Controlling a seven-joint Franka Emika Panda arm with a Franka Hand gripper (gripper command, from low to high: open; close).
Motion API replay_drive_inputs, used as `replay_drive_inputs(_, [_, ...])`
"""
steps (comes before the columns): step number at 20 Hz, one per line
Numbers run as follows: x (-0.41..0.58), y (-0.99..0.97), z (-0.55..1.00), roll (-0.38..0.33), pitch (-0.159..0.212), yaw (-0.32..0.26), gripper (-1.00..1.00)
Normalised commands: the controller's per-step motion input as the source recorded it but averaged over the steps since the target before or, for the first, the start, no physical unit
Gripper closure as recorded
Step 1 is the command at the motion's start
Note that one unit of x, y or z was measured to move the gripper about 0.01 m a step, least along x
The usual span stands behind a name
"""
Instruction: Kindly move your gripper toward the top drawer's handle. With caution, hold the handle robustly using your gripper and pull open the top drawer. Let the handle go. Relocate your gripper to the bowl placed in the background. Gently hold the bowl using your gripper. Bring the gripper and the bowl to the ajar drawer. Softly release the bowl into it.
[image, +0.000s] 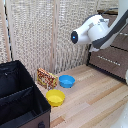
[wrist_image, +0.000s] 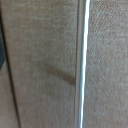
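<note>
While the pincer stays unseen, the drawer front fills the wrist view.

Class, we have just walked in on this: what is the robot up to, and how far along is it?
The bulky white robot arm reaches toward the dark brown dresser at the exterior view's right. Its wrist camera looks closely at a grey-brown wooden drawer front with a slim silver metal handle bar; the gripper itself is not in view. The small round bright-blue bowl sits untouched on the wooden table top, beside a yellow bowl.
</note>
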Motion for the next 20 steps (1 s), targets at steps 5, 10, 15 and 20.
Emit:
replay_drive_inputs(5, [-0.003,-0.7,0.22,-0.032,0.016,0.066,-1.0])
replay_drive_inputs(10, [0.021,-0.18,-0.01,0.0,0.003,0.0,1.0])
replay_drive_inputs(15, [-0.01,-0.04,0.0,0.0,0.0,-0.014,1.0])
replay_drive_inputs(20, [0.036,0.24,-0.04,-0.027,-0.013,0.0,1.0])
